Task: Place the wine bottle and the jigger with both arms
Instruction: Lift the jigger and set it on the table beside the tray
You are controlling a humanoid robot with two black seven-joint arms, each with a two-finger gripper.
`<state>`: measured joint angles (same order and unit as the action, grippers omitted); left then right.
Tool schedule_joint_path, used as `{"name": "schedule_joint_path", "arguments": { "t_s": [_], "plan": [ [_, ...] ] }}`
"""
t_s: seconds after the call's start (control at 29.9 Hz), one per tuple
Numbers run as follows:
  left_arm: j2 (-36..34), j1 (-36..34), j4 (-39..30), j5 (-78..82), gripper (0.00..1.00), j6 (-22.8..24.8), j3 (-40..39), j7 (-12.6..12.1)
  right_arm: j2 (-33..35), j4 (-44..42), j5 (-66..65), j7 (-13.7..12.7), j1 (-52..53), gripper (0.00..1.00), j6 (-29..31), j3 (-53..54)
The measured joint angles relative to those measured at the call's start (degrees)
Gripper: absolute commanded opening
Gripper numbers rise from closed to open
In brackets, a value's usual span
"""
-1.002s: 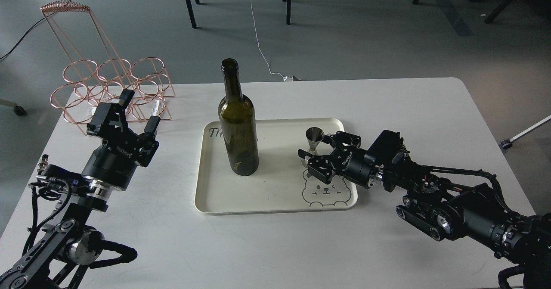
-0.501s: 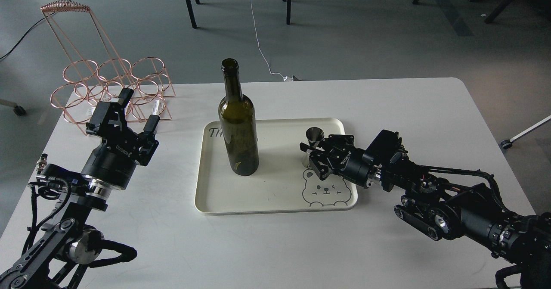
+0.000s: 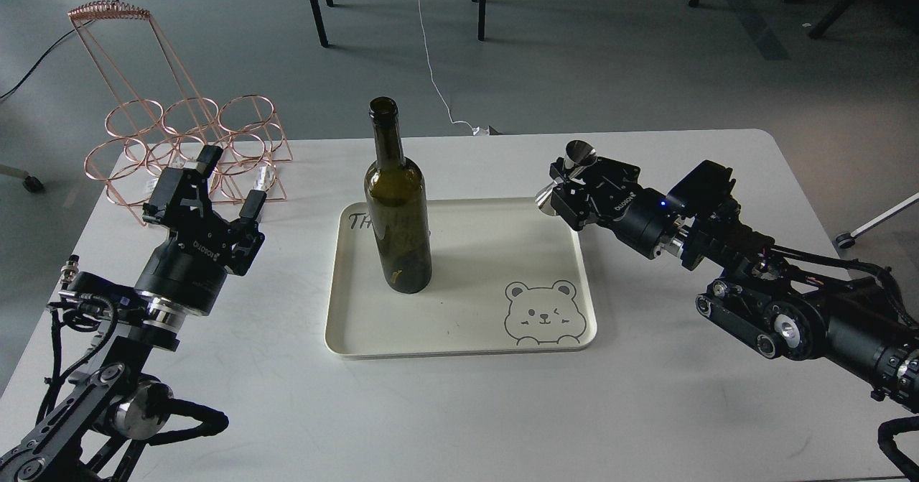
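The right gripper (image 3: 567, 189) grips the jigger (image 3: 566, 178) (tilted, clear of the tray (image 3: 459, 324)) over the tray's far right corner. The wine bottle (image 3: 397, 205) stands upright on the tray, well to this gripper's left. The left gripper (image 3: 231, 184) hangs spread and empty beside a copper wire rack (image 3: 179, 137).
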<state>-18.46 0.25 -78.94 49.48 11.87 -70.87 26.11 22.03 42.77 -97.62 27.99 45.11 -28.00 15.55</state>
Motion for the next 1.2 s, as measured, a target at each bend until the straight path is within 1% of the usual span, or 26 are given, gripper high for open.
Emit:
{"name": "schedule_joint_path", "arguments": {
  "t_s": [0.1, 0.17, 0.3, 0.4, 0.53, 0.63, 1.2],
  "plan": [
    [0.05, -0.07, -0.13, 0.00, 0.98, 0.00, 0.01, 0.00, 4.36, -0.07, 2.57, 0.00, -1.07, 0.19, 0.00, -0.10],
    [0.08, -0.12, -0.16, -0.01, 0.98, 0.00, 0.07, 0.00, 6.00, -0.26, 4.76, 0.00, -2.44, 0.19, 0.00, -0.27],
    [0.09, -0.33, -0.18, 0.00, 0.98, 0.04, 0.19, 0.00, 7.97, -0.87, 7.90, 0.00, -5.00, 0.19, 0.00, -0.35],
    [0.15, -0.34, -0.18, 0.00, 0.98, 0.08, 0.28, 0.00, 8.40, -3.06, 8.36, 0.02, -6.29, 0.19, 0.00, -0.35],
    [0.18, -0.42, -0.18, -0.04, 0.98, 0.09, 0.30, 0.00, 7.74, -8.68, 8.50, 0.00, -7.39, 0.19, 0.00, -0.41],
    [0.18, -0.43, -0.18, -0.07, 0.98, 0.09, 0.30, 0.00, 5.84, -11.87, 8.53, 0.00, -7.60, 0.19, 0.00, -0.58],
    [0.19, -0.43, -0.34, -0.09, 0.98, 0.09, 0.37, 0.00, 0.22, -16.61, 8.50, 0.00, -7.33, 0.21, 0.00, -0.96]
  ]
}}
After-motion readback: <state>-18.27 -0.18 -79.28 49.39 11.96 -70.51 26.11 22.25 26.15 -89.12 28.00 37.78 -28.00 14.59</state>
